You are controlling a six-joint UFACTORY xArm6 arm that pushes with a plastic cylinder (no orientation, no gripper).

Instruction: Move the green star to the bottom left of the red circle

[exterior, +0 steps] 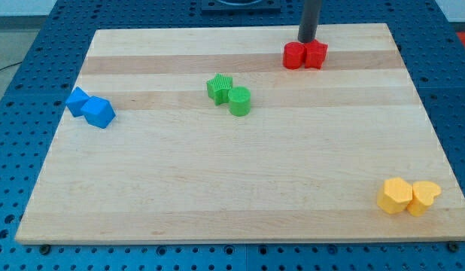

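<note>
The green star (218, 87) lies near the middle of the board, toward the view's top, touching a green round block (239, 101) at its lower right. The red circle (293, 56) sits near the view's top, right of centre, touching a second red block (316, 54) on its right. My tip (307, 41) stands just above the two red blocks, at their top edge, far to the right of the green star.
Two blue blocks (90, 108) lie together at the view's left edge. Two yellow blocks (408, 196) lie together at the view's bottom right corner. The wooden board (232, 188) rests on a blue perforated table.
</note>
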